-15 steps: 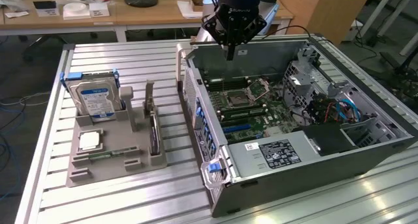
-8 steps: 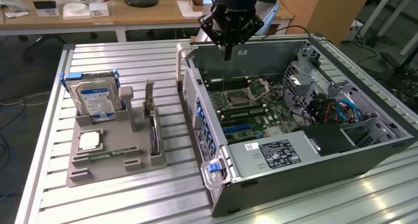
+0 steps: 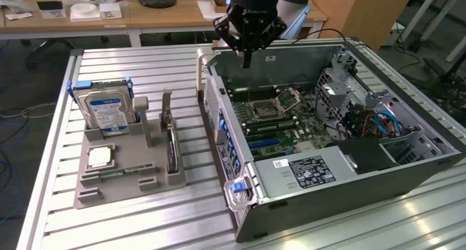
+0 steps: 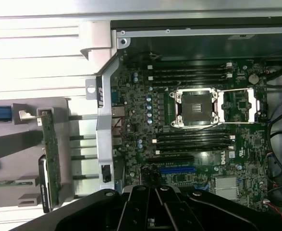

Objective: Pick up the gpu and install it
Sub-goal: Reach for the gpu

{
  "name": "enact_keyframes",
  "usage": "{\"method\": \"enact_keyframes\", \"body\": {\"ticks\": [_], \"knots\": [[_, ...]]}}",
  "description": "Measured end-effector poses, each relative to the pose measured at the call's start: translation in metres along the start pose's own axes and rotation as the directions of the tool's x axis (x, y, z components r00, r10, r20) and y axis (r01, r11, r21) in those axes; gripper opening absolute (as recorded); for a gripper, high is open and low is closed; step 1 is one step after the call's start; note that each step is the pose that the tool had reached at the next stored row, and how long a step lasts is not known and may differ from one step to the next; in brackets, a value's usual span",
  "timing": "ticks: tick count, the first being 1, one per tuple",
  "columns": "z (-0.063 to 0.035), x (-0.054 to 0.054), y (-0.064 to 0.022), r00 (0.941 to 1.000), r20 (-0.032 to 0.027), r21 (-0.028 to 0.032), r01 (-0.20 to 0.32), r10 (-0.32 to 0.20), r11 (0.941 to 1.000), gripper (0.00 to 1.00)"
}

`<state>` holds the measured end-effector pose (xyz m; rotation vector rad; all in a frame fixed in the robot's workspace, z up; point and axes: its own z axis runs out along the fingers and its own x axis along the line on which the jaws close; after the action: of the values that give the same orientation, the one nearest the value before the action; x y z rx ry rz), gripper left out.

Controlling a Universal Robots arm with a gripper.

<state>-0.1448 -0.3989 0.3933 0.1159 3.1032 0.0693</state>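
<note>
Pincer (image 3: 248,62) hangs over the open computer case (image 3: 411,171), above the motherboard (image 3: 280,119). I read its fingers as pressed together, pinching nothing. The gpu (image 3: 172,150) stands on edge in the grey holder (image 3: 117,191) on the table (image 3: 145,222), just beside the case. Hard drive (image 3: 108,111) sits upright in the same holder, farther from the case.

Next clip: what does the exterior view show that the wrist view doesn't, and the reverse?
Exterior view: the silver labelled power supply, blue cables, a wooden desk. Wrist view: the round silver coin cell and the board's white logo. Both: the empty processor socket on the green motherboard, the black gripper above the open grey computer case, and the gpu, a thin dark card standing on edge in the grey holder, apart from the gripper.
</note>
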Motion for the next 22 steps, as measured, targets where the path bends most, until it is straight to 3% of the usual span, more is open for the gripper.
{"method": "enact_keyframes", "body": {"ticks": [22], "knots": [[-0.0012, 0.032, -0.0024, 1.0000, 0.0000, 0.0000, 0.000, 0.000, 1.0000, 0.11]]}}
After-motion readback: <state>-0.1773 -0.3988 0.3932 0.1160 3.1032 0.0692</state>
